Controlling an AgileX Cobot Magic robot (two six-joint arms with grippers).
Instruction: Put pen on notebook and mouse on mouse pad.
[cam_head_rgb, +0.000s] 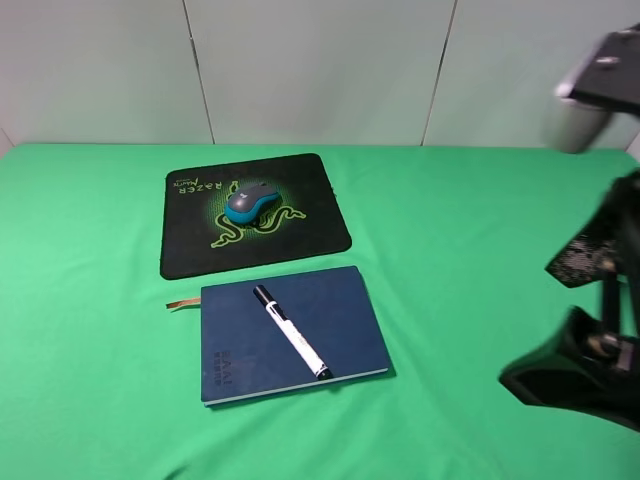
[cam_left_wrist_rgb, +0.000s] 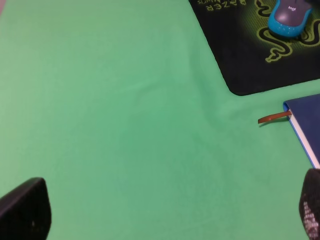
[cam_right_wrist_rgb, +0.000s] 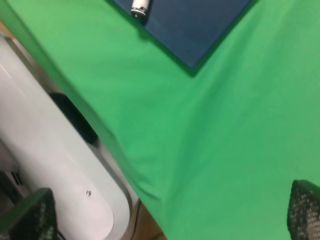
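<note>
My right wrist view cuts the pen (cam_right_wrist_rgb: 138, 8) to its end and the notebook (cam_right_wrist_rgb: 192, 27) to a corner; my left crops the mouse pad (cam_left_wrist_rgb: 250, 55); notebook lettering unreadable.

In the exterior high view only the right arm (cam_head_rgb: 590, 300) shows, at the edge of the picture. Its upper part is a pale grey casing with a dark top face. Lower down there is a black gripper finger with a speckled grip surface, and below it the gripper's other black finger with some small metallic parts, perhaps screws; the picture is too blurred there to be sure.

The left gripper (cam_left_wrist_rgb: 165, 212) has dark fingers: one is plain matte black, the other has a fine dotted grip pattern. The fingers (cam_right_wrist_rgb: 306, 210) of the right gripper (cam_right_wrist_rgb: 170, 215) are black with a woven, mesh-like surface.
</note>
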